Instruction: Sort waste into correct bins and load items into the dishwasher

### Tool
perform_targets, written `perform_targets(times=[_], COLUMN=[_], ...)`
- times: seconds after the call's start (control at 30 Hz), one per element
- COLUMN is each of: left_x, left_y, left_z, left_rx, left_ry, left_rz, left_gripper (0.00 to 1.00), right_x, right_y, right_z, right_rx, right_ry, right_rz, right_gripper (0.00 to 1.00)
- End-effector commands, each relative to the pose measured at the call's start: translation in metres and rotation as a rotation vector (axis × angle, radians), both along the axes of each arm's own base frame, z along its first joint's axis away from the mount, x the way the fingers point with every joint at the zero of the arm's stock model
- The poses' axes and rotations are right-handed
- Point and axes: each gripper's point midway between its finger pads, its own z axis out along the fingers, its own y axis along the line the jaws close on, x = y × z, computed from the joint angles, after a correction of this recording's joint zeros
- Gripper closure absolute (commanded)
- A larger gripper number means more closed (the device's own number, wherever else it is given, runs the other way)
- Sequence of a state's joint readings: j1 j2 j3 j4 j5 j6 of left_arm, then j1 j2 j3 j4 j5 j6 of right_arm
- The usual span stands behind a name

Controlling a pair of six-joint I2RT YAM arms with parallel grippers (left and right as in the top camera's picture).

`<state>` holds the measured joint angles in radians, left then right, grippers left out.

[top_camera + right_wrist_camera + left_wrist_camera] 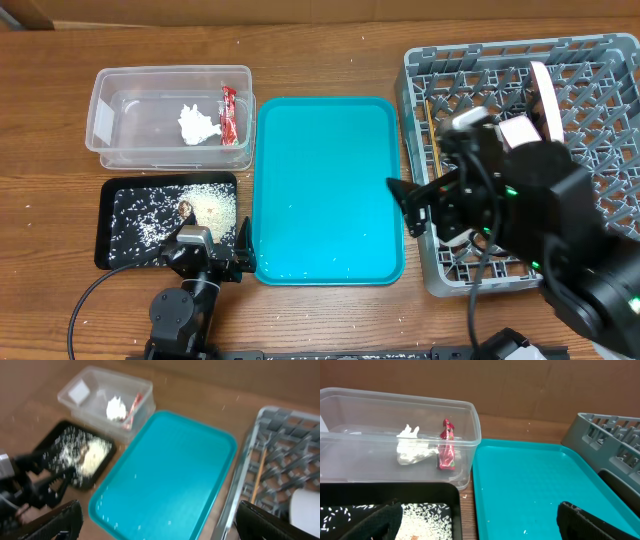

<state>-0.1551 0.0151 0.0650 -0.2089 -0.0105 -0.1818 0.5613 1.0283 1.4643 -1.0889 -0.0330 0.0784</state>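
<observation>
Looking down, the wooden worktop (330,50) has its best free room along the far edge and down the left side. Everywhere else things sit packed close. A plain brown board (545,385) backs it in the left wrist view.

The grey dish rack (600,80) fills the right side and runs off the frame edge. Its left wall is just beside the teal tray (325,190), with only a sliver of wood between them. The right arm hangs over the rack's near-left part. The right pincer (408,208) pokes out past the rack wall over the teal tray's rim, spread wide with nothing in it.

The teal tray sits mid-worktop and carries only a few pale specks. The clear tub (105,110) is at far left, its right end just beside the tray's far corner. The black tray (115,240) lies right in front of the tub.

The left pincer (208,245) hovers at the black tray's near-right corner, also wide open and empty. One finger is over the black tray and the other just beside the teal one.

- **In the rack:** a pale plate (545,100) stands on edge among the pegs, and a chopstick (430,120) lies along the left wall.
- **In the tub:** a crumpled napkin (197,124) with a red wrapper (229,113) just beside it.
- **In the black tray:** rice (215,205) heaped toward the right and scattered leftward, with a brown scrap (186,209) at the heap's edge.
</observation>
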Motion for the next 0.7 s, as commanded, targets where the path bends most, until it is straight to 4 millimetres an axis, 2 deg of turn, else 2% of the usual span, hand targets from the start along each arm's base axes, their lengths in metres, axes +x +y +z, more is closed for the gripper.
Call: perform_targets(times=[0.0,0.13,0.17,0.23,0.47,0.67], left_x=[0.0,0.0,0.0,0.0,0.0,0.0], left_y=[0.0,0.0,0.0,0.0,0.0,0.0], left_z=[0.001,0.001,0.001,0.001,0.001,0.001], left_rx=[-0.012,-0.012,-0.012,-0.012,-0.012,-0.012], left_ry=[-0.009,-0.008,-0.008,-0.008,-0.009,-0.008], left_rz=[0.0,-0.001,-0.001,-0.001,-0.001,-0.001], left_gripper=[0.0,0.0,0.0,0.0,0.0,0.0], right_x=[-0.004,-0.011,-0.013,-0.016,-0.025,-0.035], right_y=[-0.027,-0.047,-0.06,-0.071,-0.109,-0.121], right_z=[0.025,0.034,0.038,0.035,-0.017,-0.056], right_rx=[0.041,0.083,0.107,0.125,0.228,0.246], right_ry=[-0.103,-0.184,-0.233,-0.27,-0.268,-0.335], right_rz=[-0.087,-0.146,-0.187,-0.227,-0.427,-0.468], right_gripper=[0.0,0.0,0.0,0.0,0.0,0.0])
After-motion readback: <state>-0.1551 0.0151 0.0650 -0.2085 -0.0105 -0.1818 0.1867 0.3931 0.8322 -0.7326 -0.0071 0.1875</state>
